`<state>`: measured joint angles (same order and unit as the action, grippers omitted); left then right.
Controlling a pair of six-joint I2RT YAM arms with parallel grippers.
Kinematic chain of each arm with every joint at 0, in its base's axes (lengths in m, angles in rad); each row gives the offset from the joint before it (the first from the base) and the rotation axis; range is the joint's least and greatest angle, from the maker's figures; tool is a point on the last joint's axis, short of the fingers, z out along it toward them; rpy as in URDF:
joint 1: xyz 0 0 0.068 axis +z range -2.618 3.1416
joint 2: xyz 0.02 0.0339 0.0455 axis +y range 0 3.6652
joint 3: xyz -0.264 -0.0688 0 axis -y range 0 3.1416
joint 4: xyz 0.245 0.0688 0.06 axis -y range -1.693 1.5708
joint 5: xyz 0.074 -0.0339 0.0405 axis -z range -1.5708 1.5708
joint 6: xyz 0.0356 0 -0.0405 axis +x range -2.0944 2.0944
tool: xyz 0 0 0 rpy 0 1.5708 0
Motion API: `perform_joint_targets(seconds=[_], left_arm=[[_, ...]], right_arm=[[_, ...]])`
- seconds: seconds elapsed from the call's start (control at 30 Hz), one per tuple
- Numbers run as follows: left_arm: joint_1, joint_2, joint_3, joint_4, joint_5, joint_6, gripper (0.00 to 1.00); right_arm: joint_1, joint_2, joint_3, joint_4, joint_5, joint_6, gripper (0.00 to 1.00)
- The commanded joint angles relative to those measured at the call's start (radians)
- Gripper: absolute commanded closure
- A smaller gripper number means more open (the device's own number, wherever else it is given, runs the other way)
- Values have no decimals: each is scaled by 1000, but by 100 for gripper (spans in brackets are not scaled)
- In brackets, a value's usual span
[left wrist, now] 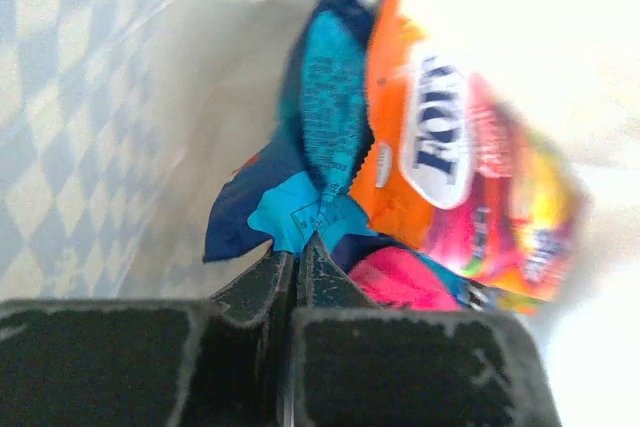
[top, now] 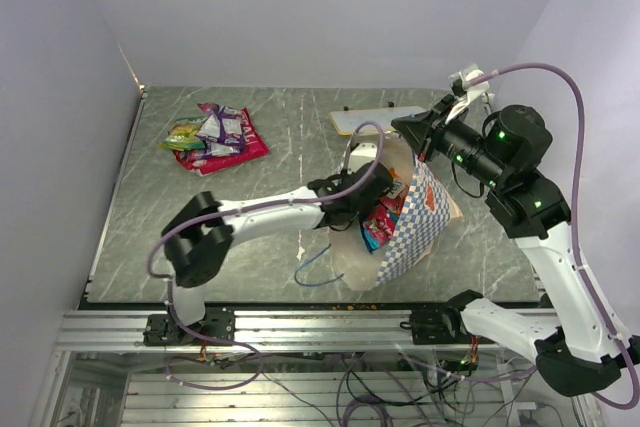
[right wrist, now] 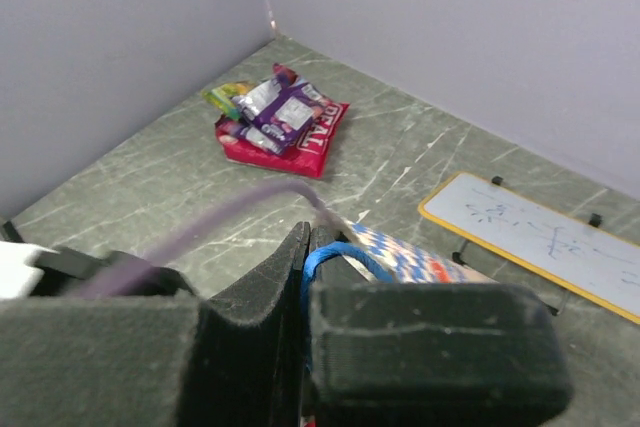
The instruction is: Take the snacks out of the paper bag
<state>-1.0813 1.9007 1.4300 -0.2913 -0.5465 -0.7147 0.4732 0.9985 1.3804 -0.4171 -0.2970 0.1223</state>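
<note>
I hold the blue-and-white checkered paper bag [top: 415,232] up by its thin blue cord handle [right wrist: 345,252], with the right gripper [right wrist: 305,247] clamped on it. Inside the bag, the left gripper [left wrist: 297,257] pinches a blue foil packet [left wrist: 320,127]. An orange foil packet [left wrist: 400,147] remains beside it. A pile of glossy packets [top: 215,137] already lies on the grey-green marbled table [top: 300,137].

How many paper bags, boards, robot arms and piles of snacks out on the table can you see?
paper bag: 1
board: 1
robot arms: 2, the left arm and the right arm
snack pile out on the table: 1
Total: 5
</note>
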Motion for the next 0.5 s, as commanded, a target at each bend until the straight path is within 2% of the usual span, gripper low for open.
perform_joint_targets(seconds=[0.0,0.27,0.47], left_arm=[[5,-189,-20,122,123,26,93],[-7,-340,24,15,247,73,93],[-17,-415,133,-66,293,105,93]], right_arm=[[5,-30,41,67,98,-24,100],[5,-55,11,82,200,-32,100],[5,-64,10,55,252,-39,100]])
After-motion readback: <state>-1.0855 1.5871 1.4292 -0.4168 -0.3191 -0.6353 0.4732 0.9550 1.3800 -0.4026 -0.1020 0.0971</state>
